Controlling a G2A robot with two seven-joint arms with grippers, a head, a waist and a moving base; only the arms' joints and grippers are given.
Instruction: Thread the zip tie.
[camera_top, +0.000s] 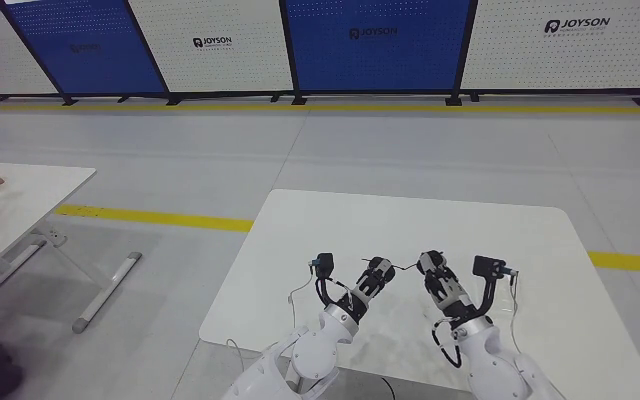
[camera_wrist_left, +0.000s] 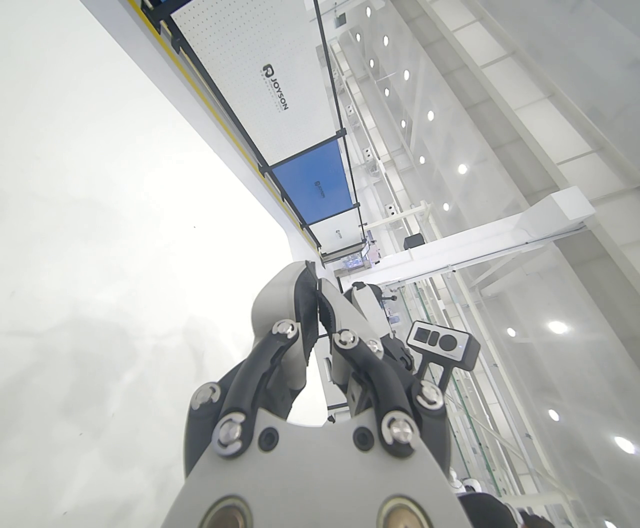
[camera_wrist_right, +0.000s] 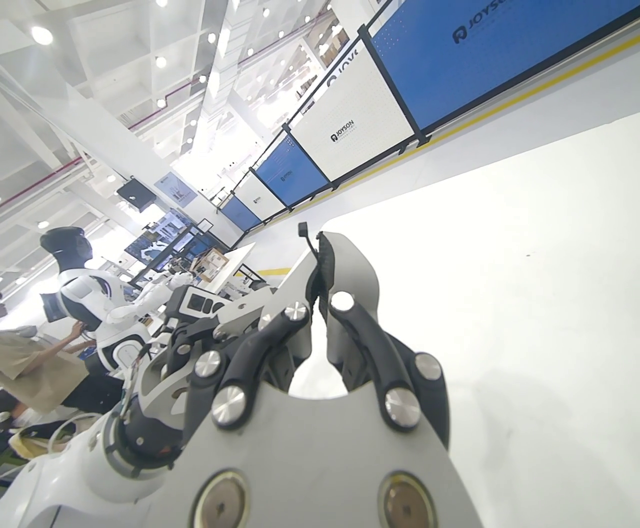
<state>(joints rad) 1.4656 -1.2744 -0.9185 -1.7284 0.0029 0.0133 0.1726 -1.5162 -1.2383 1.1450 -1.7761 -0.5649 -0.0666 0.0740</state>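
Note:
A thin black zip tie (camera_top: 405, 267) hangs above the front part of the white table (camera_top: 400, 220), stretched between my two grippers. My left gripper (camera_top: 379, 269) is shut on one end, and a thin black strand (camera_wrist_left: 318, 290) shows between its closed pads. My right gripper (camera_top: 431, 263) is shut on the other end. In the right wrist view the tie's small square head (camera_wrist_right: 302, 229) sticks out past the closed fingertips of the right gripper (camera_wrist_right: 320, 250). The left gripper (camera_wrist_left: 316, 280) has the right gripper's fingers (camera_wrist_left: 367, 305) close to its right.
The table's far edge (camera_top: 410, 197) and right side (camera_top: 590, 290) bound a wide bare top beyond the grippers. A second white table (camera_top: 35, 195) stands off to the left. Blue and white partition panels (camera_top: 380, 45) line the far floor.

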